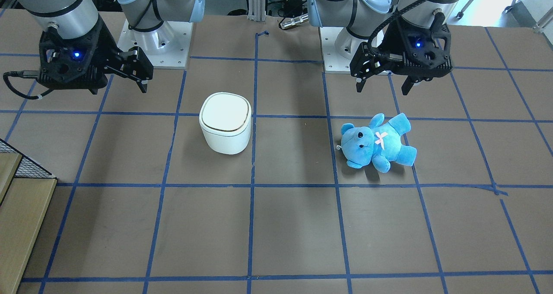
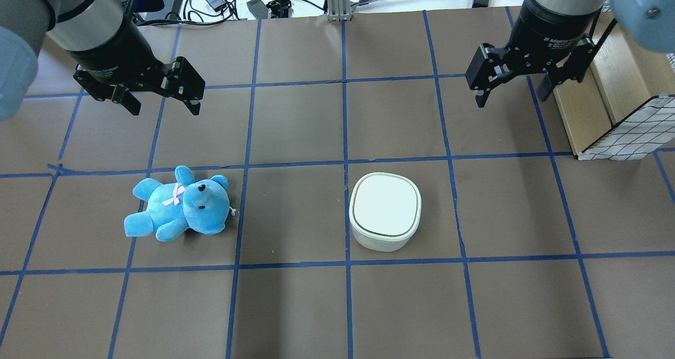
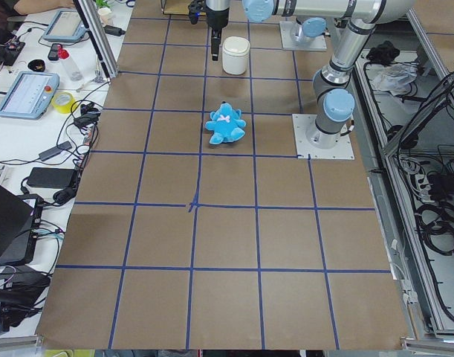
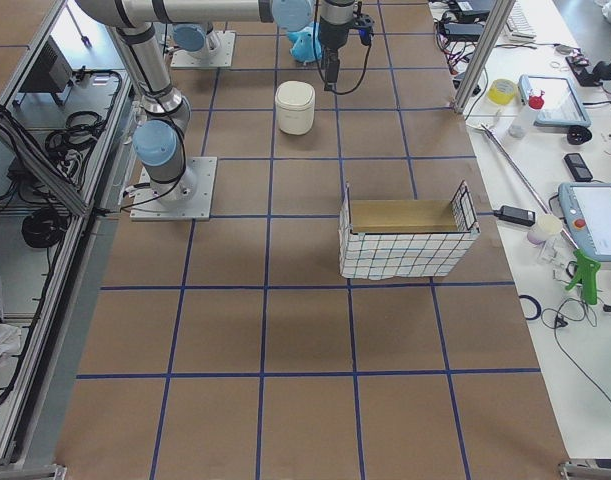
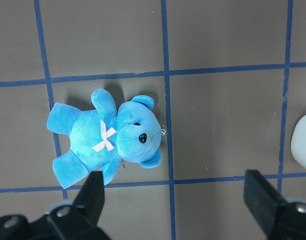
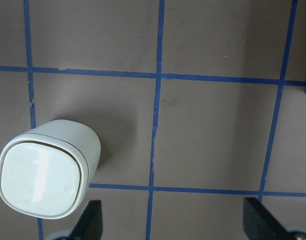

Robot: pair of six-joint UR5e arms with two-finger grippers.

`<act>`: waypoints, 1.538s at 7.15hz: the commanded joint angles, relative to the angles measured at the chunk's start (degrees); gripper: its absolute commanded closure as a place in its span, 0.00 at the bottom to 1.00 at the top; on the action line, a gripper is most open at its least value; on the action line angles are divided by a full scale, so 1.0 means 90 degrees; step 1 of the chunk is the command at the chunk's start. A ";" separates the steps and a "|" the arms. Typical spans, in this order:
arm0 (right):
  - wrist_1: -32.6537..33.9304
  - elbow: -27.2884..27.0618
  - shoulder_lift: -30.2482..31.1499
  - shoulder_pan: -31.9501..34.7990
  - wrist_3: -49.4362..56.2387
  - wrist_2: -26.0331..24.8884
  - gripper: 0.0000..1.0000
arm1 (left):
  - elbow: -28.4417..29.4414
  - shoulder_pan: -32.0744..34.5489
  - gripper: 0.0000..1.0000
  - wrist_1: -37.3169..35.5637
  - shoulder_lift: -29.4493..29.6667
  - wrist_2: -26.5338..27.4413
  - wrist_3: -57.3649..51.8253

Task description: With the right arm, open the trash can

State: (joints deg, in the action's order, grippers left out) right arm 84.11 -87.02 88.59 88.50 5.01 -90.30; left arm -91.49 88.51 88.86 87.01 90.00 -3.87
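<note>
The white trash can (image 2: 385, 210) stands upright near the table's middle with its lid down; it also shows in the front view (image 1: 225, 122) and the right wrist view (image 6: 42, 175). My right gripper (image 2: 512, 99) is open and empty, and hangs above the table, beyond and to the right of the can and well apart from it. In the right wrist view its fingertips (image 6: 90, 222) frame bare table beside the can. My left gripper (image 2: 164, 108) is open and empty above the table, beyond a blue teddy bear (image 2: 179, 211).
A wooden box with a wire-mesh side (image 2: 622, 111) stands at the table's right edge, close to my right gripper. The teddy bear (image 1: 376, 143) lies on its back on my left half. The arm bases (image 1: 155, 43) sit at the robot's side of the table.
</note>
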 commanded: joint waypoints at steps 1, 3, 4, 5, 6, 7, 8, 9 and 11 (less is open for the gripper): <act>0.0000 0.0001 0.0000 0.0000 0.0010 -0.0006 0.00 | 0.0000 0.0000 0.00 0.0000 0.0000 0.0000 0.0000; 0.0000 0.0001 0.0000 0.0000 0.0010 -0.0006 0.00 | 0.0000 0.0000 0.00 0.0000 0.0000 0.0000 0.0000; 0.0000 0.0001 0.0000 0.0000 0.0010 -0.0015 0.00 | 0.0000 0.0000 0.00 0.0000 0.0000 0.0000 0.0000; 0.0000 0.0001 0.0000 0.0000 0.0020 -0.0015 0.00 | 0.0000 0.0000 0.00 0.0000 0.0000 0.0000 0.0000; 0.0000 0.0011 0.0000 0.0000 0.0010 -0.0025 0.00 | 0.0000 0.0000 0.00 0.0000 0.0000 0.0000 0.0000; 0.0000 0.0011 0.0000 0.0000 0.0010 -0.0025 0.00 | 0.0000 0.0000 0.00 0.0000 0.0000 0.0000 0.0000; 0.0000 0.0011 -0.0009 0.0000 0.0010 -0.0025 0.00 | 0.0000 0.0000 0.00 0.0000 0.0000 0.0000 0.0000; -0.0009 0.0020 -0.0010 0.0000 0.0010 -0.0035 0.00 | 0.0000 0.0000 0.00 0.0000 0.0000 0.0000 0.0000; 0.0000 0.0030 -0.0009 0.0000 0.0010 -0.0288 0.00 | 0.0000 0.0000 0.00 0.0000 0.0000 0.0000 0.0000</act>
State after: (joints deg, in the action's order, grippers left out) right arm 84.05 -86.76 88.54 88.51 5.10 -92.02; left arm -91.49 88.50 88.86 87.01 90.00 -3.87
